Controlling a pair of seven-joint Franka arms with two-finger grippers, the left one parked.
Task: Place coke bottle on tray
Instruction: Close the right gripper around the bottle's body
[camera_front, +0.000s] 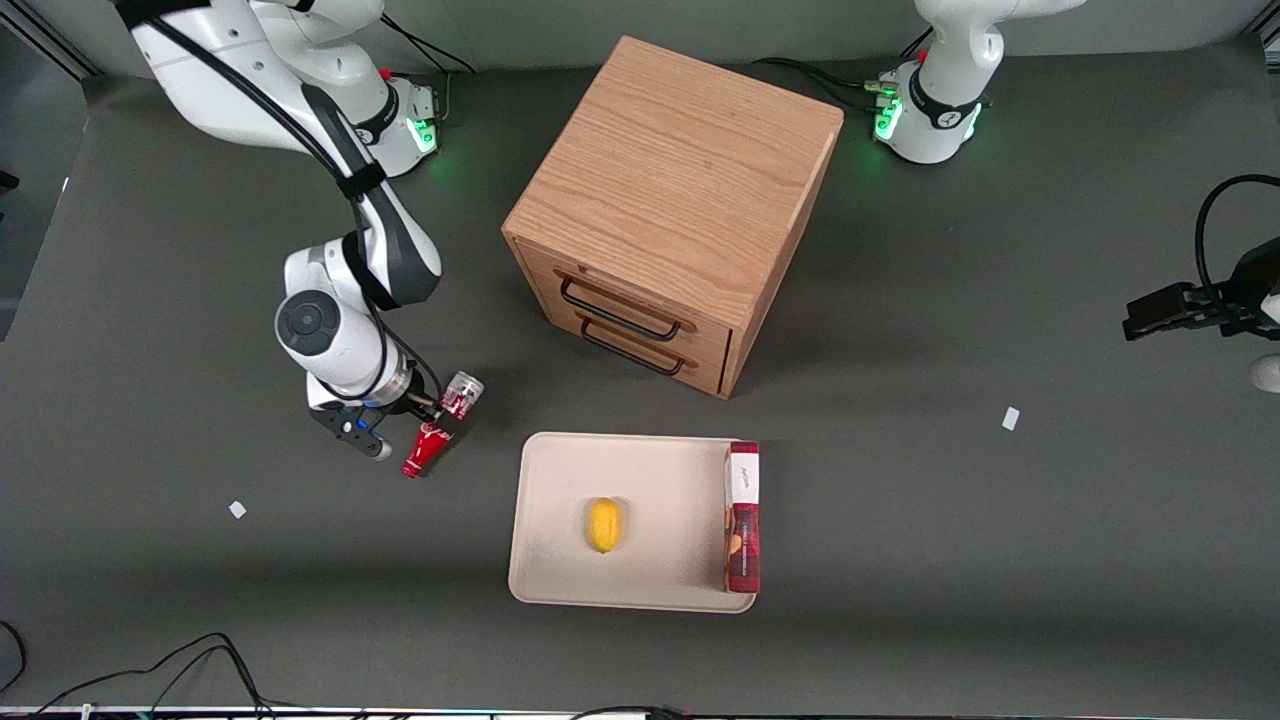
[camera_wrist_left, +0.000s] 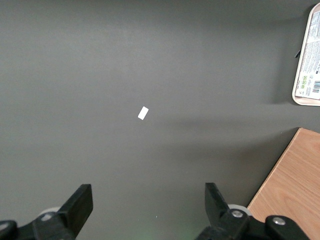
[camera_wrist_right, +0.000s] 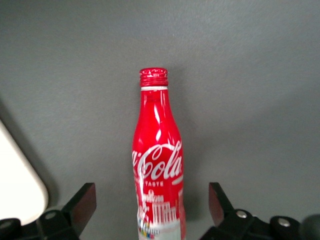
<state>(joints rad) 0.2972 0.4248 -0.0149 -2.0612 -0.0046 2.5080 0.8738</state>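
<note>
The coke bottle (camera_wrist_right: 157, 165) is a slim red contour bottle with a ribbed red cap, a thin white ring under the cap, white script lettering across its belly and a pale printed band toward its base. In the front view the coke bottle (camera_front: 437, 425) lies on the dark bench (camera_front: 900, 500), its cap pointing toward the front camera and its silver base away from it. It sits off the tray (camera_front: 560, 500), toward the working arm's end of the bench. The gripper (camera_wrist_right: 152, 210) is open above the bottle's lower body, one finger on each side with bench showing between each finger and the bottle. On the cream tray sit a yellow lemon (camera_front: 604, 524) and a red snack box (camera_front: 742, 520) along its edge. A wooden drawer cabinet (camera_front: 670, 200) stands farther from the front camera than the tray.
</note>
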